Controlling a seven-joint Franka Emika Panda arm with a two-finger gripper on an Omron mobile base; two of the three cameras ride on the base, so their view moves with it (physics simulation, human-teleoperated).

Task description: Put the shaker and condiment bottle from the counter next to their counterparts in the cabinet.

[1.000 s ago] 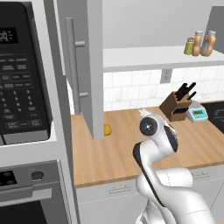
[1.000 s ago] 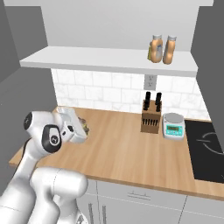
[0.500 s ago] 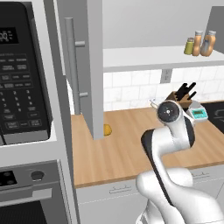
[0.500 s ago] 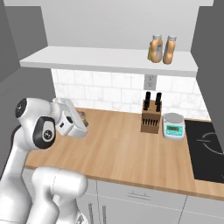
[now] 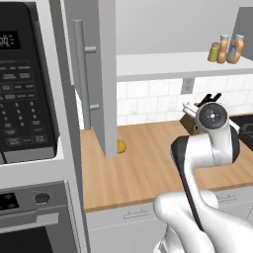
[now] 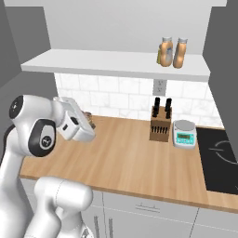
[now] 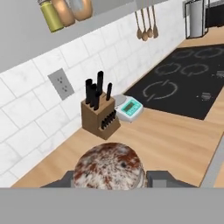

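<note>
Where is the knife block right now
The knife block stands on the wooden counter against the tiled wall, just left of the small kitchen scale in the right base view, below the wall outlet.

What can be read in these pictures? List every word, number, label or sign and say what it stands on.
No text can be quoted with certainty.
Microwave display: pale lit digits, too blurred to read.
Microwave keypad: pale button markings, too small to read.
Scale: its screen is too small to read.
Orange bottles on the shelf: pale labels, no legible print.
</note>
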